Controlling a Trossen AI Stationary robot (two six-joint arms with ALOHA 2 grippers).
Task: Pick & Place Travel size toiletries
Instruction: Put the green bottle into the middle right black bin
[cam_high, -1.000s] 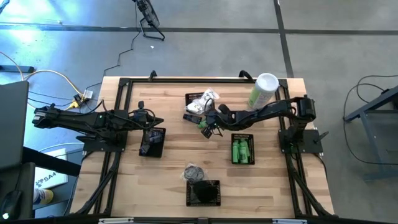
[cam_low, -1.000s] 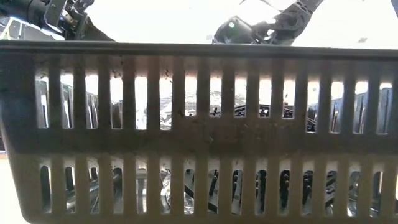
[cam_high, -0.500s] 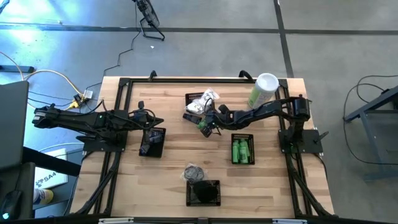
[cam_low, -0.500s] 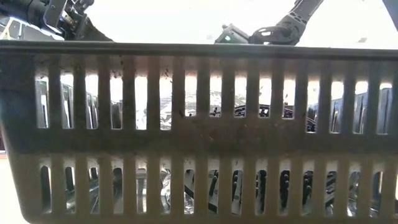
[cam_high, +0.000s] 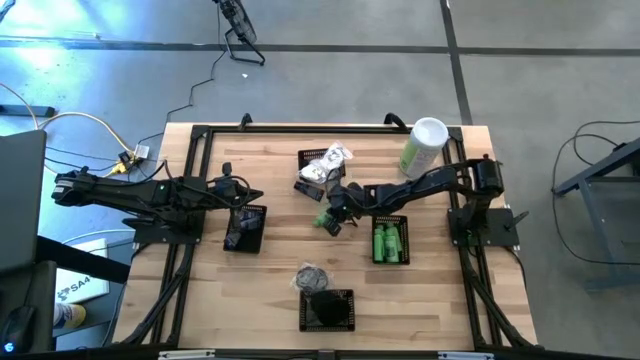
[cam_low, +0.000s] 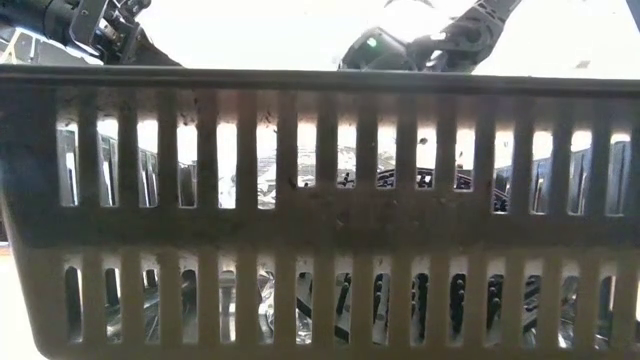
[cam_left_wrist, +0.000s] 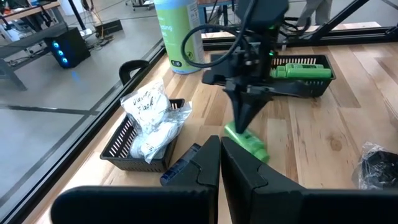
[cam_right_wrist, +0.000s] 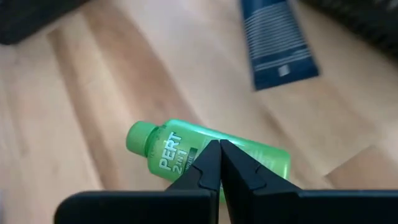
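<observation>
A: What is the biggest thing here?

B: The wooden counter (cam_high: 270, 250). Two dark arms reach over it.

A: Where are the arms?

B: The left tool (cam_high: 246, 192) sits near the left edge, just by a black basket (cam_high: 245, 228). Its fingers (cam_left_wrist: 208, 163) are pressed together, with nothing between them. The right tool (cam_high: 335, 205) is out near the middle of the counter, pointing down over a green bottle (cam_high: 329, 221).

A: Is it holding the bottle?

B: No. Its fingers (cam_right_wrist: 211, 163) are pressed together too, and the bottle (cam_right_wrist: 208, 154) lies flat on the wood under them.

A: What else is there?

B: A tall pale green can with a white lid (cam_high: 424, 144) stands near the back right corner. A basket of white packets (cam_high: 322, 162) is near the back edge. A basket of green bottles (cam_high: 389, 240) sits toward the right edge, just beside the loose bottle. Another black basket (cam_high: 327, 309) is at the front edge, holding dark things.

A: Any small stuff?

B: A dark blue tube (cam_right_wrist: 277, 38) lies on the wood near the green bottle. A dark round bundle (cam_high: 312, 275) lies just behind the front basket.
</observation>
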